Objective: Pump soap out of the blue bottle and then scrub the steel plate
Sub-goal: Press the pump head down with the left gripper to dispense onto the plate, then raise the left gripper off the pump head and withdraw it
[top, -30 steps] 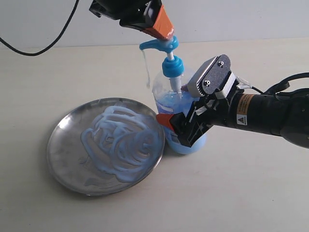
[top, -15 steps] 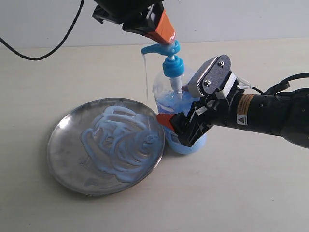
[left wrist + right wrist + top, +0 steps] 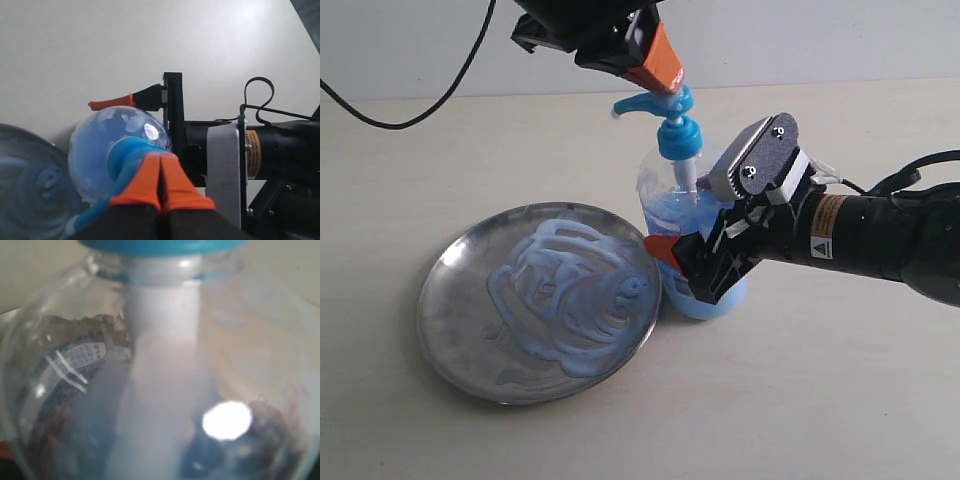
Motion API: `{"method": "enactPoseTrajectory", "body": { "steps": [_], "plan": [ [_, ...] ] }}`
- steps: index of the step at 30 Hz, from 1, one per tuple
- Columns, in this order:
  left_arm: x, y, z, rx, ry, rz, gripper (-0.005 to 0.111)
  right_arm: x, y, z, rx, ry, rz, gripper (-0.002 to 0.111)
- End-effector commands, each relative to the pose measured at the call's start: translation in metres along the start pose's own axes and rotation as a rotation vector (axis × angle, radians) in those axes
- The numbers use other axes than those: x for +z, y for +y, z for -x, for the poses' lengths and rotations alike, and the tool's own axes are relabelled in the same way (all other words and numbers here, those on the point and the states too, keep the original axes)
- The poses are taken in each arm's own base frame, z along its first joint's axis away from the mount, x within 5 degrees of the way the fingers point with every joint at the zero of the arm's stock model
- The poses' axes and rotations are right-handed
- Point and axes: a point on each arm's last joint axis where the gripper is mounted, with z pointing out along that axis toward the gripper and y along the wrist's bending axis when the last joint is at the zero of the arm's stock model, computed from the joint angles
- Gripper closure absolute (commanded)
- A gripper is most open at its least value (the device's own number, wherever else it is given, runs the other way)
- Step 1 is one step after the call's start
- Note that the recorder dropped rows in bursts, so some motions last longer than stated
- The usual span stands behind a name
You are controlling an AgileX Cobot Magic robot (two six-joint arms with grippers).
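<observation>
Two hands attend one blue bottle (image 3: 665,195), upright on the desk (image 3: 820,400) just beside the steel plate (image 3: 440,270). Its clear body holds light blue liquid. Pale soap (image 3: 570,290) swirls across the plate. The right hand (image 3: 705,270) clasps the bottle's body. The left hand (image 3: 655,65), clenched, rests on the bright blue pump head (image 3: 655,100). The label (image 3: 75,360) is blurred.
</observation>
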Motion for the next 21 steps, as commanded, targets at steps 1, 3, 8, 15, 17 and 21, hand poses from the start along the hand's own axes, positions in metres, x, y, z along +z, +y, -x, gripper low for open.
{"method": "enactPoseTrajectory", "body": {
  "steps": [1,3,8,15,17,21],
  "plan": [
    [0.048,0.033,-0.028,-0.013,0.308,0.109,0.107,0.001,-0.001,0.009,-0.042,-0.058,0.010,0.108],
    [0.048,0.033,-0.028,-0.014,0.310,0.109,0.107,0.001,-0.001,0.009,-0.042,-0.058,0.010,0.108],
    [0.044,0.033,-0.027,-0.007,0.299,0.127,0.107,0.001,-0.001,0.009,-0.042,-0.058,0.010,0.108],
    [0.023,0.024,-0.020,0.033,0.197,0.147,0.107,0.001,-0.001,0.009,-0.042,-0.058,0.010,0.108],
    [0.013,0.019,-0.017,0.050,0.142,0.149,0.107,0.001,-0.001,0.009,-0.042,-0.058,0.010,0.108],
    [-0.011,0.007,-0.013,0.094,0.035,0.145,0.107,0.001,0.000,0.009,-0.043,-0.063,0.012,0.108]
  ]
}}
